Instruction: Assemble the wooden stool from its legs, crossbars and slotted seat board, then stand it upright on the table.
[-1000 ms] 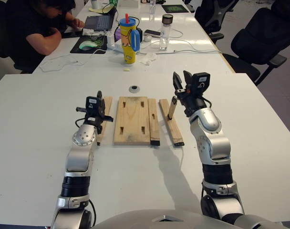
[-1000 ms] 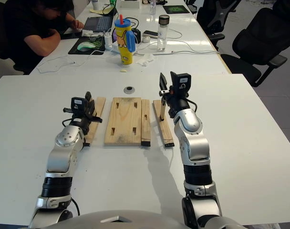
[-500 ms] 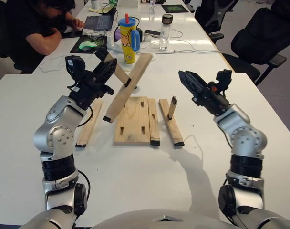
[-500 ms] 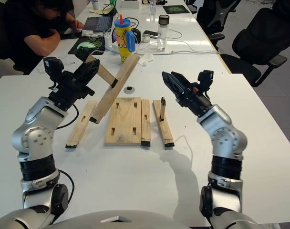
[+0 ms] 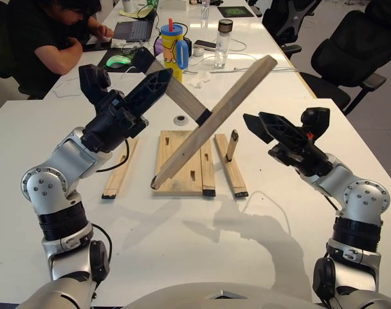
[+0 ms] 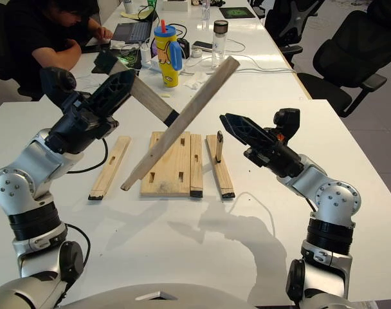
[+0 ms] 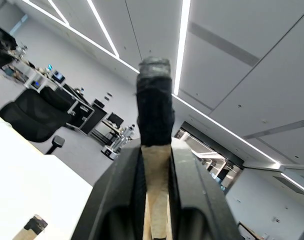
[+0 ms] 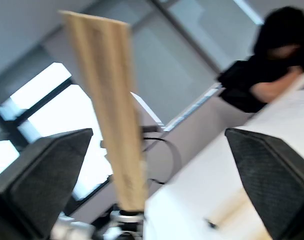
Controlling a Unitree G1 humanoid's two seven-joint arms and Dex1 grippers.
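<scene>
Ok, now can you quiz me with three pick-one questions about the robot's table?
1. Where is the slotted seat board? A) on the floor B) flat on the table C) on a chair
2. What colour is the tall cup behind it? A) green B) black C) yellow
3. How is the right gripper? A) open B) shut on a leg C) shut on the cup
Answers: 1 B, it lies there slots-up; 2 C, its body is yellow; 3 A, its fingers stand wide apart.
</scene>
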